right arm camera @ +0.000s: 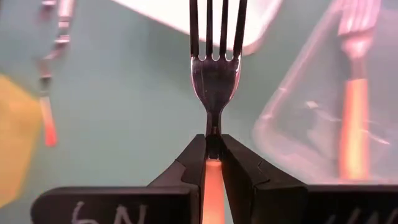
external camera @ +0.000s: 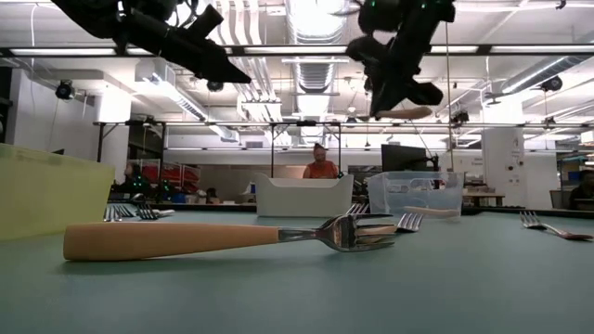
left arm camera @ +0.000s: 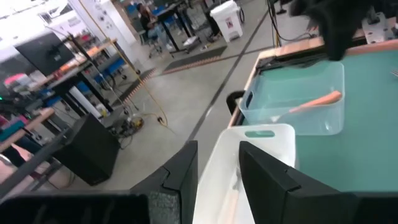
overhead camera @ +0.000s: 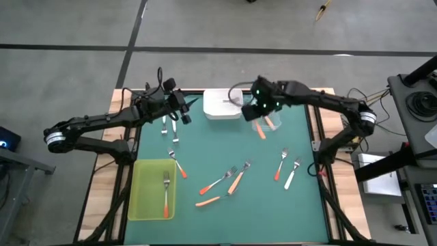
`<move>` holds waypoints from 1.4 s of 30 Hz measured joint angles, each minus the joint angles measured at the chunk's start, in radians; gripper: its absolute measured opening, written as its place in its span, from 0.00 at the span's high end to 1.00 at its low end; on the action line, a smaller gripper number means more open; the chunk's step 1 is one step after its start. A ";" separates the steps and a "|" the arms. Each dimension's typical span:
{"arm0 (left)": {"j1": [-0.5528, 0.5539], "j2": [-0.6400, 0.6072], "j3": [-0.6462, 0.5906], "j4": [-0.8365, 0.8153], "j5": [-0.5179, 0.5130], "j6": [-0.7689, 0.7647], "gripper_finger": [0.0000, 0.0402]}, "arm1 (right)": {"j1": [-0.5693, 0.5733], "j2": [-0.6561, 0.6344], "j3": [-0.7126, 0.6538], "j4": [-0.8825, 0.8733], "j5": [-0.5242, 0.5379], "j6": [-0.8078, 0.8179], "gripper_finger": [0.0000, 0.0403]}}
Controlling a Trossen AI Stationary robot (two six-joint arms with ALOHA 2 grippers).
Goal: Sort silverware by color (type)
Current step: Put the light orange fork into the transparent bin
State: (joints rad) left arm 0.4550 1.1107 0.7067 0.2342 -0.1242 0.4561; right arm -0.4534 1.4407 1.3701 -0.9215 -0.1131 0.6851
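Your right gripper (right arm camera: 212, 152) is mid-carry: jaws clamped on the neck of a light orange fork (right arm camera: 213, 74), hanging over the clear tray (overhead camera: 263, 125) at upper centre of the high view. That tray already holds one light orange fork (left arm camera: 311, 102), so my read is you're at the drop step for this colour.

Fork orientation: in the right wrist view its long axis runs straight out along the gripper, tines pointing away, handle back between the jaws. In the low view the handle (external camera: 405, 112) sits roughly level, well above the table.

Next move, as I judge it: lower over the clear tray, line the fork up with the tray's long side, then let go. Watch the rim; the tines stick out well past the jaws.

Left gripper (left arm camera: 217, 165) hovers near the white tray (overhead camera: 222, 104), jaws apart, nothing between them.

Remaining forks (overhead camera: 232, 181) lie scattered on the green mat (overhead camera: 300, 212); one red-orange fork (overhead camera: 166, 195) is in the yellow-green tray (overhead camera: 140, 198).
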 joint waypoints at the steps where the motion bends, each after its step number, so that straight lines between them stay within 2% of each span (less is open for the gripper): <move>1: 0.000 0.000 0.000 0.008 0.000 0.006 0.75 | -0.027 0.011 0.015 -0.023 0.000 -0.032 0.93; 6: 0.000 0.000 0.000 0.039 -0.007 0.032 0.75 | -0.166 0.050 0.057 -0.092 0.000 -0.190 0.93; 13: 0.000 0.000 0.000 0.063 -0.131 0.031 0.75 | -0.334 0.111 0.044 -0.093 0.000 -0.344 0.93; 17: 0.000 0.000 0.000 0.070 -0.175 -0.005 0.75 | -0.384 0.164 0.035 -0.094 -0.013 -0.403 0.93; 19: 0.000 0.000 0.000 0.067 -0.191 -0.037 0.75 | -0.402 0.190 0.035 -0.091 -0.051 -0.427 0.93; 25: 0.000 0.000 0.000 0.035 -0.192 -0.109 0.75 | -0.411 0.256 0.032 -0.091 -0.076 -0.486 0.93; 30: 0.000 0.000 0.000 0.041 -0.192 -0.090 0.75 | -0.412 0.280 0.032 -0.091 -0.075 -0.487 0.93; 42: 0.001 0.000 0.000 0.162 -0.192 0.037 0.75 | -0.412 0.251 0.029 -0.132 -0.076 -0.292 0.93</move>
State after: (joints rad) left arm 0.4561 1.1107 0.7064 0.3958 -0.3161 0.4935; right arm -0.8650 1.6916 1.3994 -1.0535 -0.1886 0.3930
